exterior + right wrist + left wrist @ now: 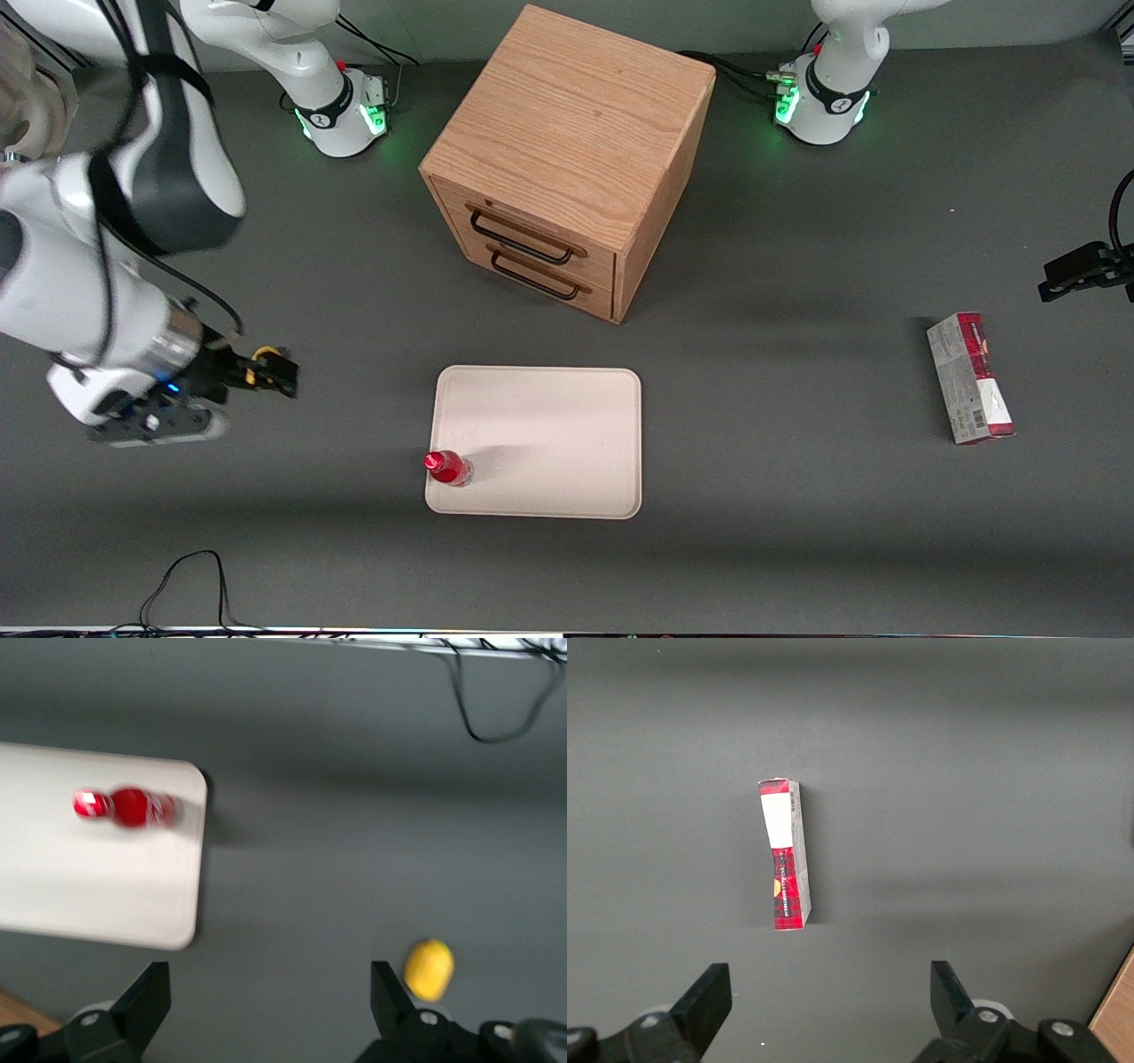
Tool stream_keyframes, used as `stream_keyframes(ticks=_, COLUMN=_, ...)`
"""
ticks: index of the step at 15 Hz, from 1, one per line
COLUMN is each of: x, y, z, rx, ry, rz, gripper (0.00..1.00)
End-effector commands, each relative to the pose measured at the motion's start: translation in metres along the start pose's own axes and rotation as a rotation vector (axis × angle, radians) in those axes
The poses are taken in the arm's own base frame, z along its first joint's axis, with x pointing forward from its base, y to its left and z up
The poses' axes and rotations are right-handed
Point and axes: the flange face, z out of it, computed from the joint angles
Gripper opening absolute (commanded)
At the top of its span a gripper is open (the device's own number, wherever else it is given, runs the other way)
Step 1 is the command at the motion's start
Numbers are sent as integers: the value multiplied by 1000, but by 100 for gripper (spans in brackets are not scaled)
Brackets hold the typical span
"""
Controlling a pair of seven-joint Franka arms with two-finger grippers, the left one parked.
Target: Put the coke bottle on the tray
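The coke bottle (447, 467) is small and bright red with a red cap. It stands upright on the cream tray (549, 434), in the corner nearest the front camera toward the working arm's end. My right gripper (285, 377) is open and empty. It hovers over the bare table, well clear of the tray, toward the working arm's end. The right wrist view shows the bottle (128, 806) on the tray (89, 895), with the gripper (266, 979) open over grey table.
A wooden two-drawer cabinet (567, 159) stands farther from the camera than the tray. A red-and-grey carton (970, 377) lies toward the parked arm's end and shows in the left wrist view (786, 855). A small yellow object (429, 969) lies by one finger. A black cable (186, 576) loops at the table's front edge.
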Motion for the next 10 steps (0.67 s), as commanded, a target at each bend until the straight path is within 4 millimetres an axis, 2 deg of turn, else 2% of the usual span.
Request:
stream_keyframes(ticks=1, x=-59, y=23, z=-36, rx=35, ry=-44, rz=-2, gripper=100)
stream_keyframes(ticks=4, x=-89, y=35, z=-75, rx=38, ry=-81, rz=12, gripper=100)
stream_keyframes(ticks=6, x=-98, y=39, z=-85, rx=13, ry=-96, rz=20, gripper=100)
stream_keyframes(ticks=10, x=-101, y=40, z=-89, rx=7, ry=-98, rz=51, gripper=100)
